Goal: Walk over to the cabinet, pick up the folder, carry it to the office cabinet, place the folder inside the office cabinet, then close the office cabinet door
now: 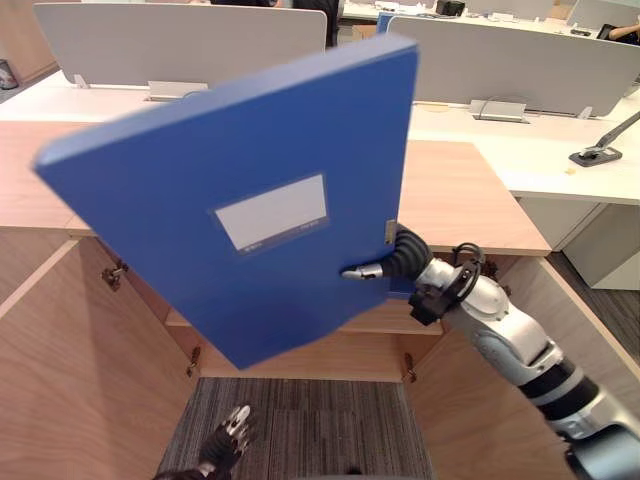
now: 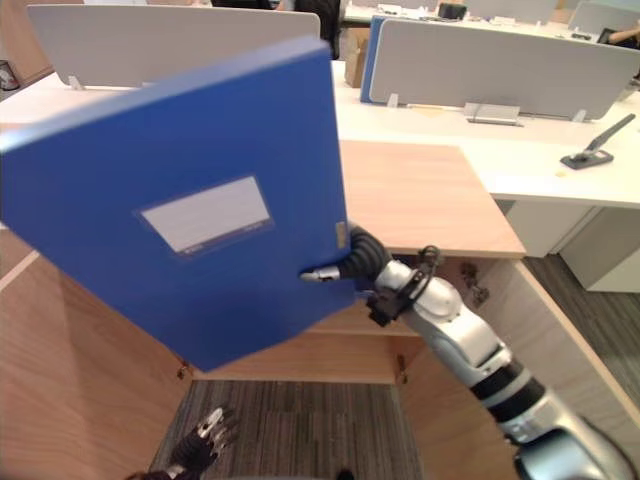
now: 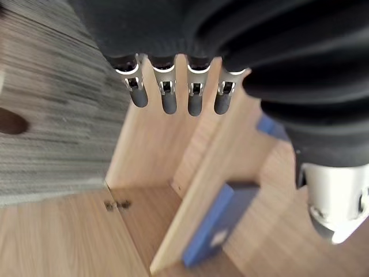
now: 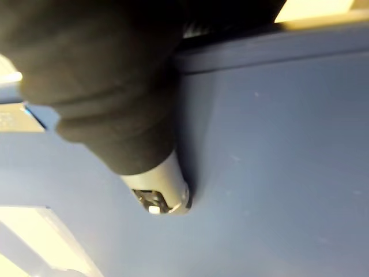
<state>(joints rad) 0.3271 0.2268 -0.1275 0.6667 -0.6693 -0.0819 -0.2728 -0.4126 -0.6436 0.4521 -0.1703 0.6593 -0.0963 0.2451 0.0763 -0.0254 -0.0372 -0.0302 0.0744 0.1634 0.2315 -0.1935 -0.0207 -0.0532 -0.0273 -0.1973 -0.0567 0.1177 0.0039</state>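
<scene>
Office desks [image 1: 540, 172] stand behind an open wooden cabinet [image 1: 450, 200]. The blue folder [image 1: 250, 200] is held up tilted before it, the right robot hand [image 1: 400, 258] clamped on its edge, likely for sliding inside. The left robot hand [image 1: 228, 435] hangs low, fingers straight.
</scene>
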